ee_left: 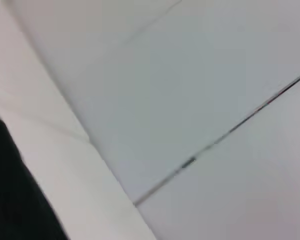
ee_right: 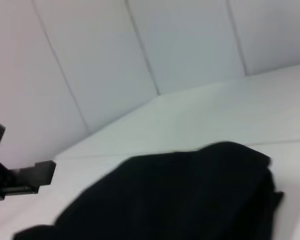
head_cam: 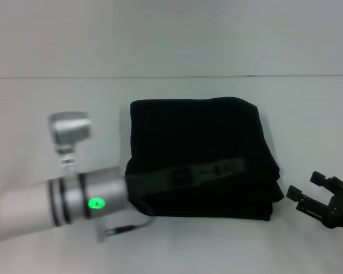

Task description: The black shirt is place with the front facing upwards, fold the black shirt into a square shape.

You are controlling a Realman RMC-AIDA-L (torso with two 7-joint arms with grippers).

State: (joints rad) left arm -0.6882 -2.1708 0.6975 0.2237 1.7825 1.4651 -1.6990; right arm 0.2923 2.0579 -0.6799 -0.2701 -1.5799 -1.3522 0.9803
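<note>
from the head camera i see my left arm (head_cam: 74, 200) coming in from 8 o'clock, its wrist end lying at the lower left edge of the black shirt (head_cam: 200, 157). the left gripper is dark against the cloth, so i cannot tell how its jaws stand. the shirt lies in the middle of the white table (head_cam: 34, 97), folded to a nearly square block. at 4 o'clock the right gripper (head_cam: 307, 192) hovers just beside the shirt, not touching, jaws apart and holding nothing.

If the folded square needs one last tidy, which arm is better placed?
Probably left: the left gripper is over the black shirt; the right gripper sits open, clear of its right edge.
</note>
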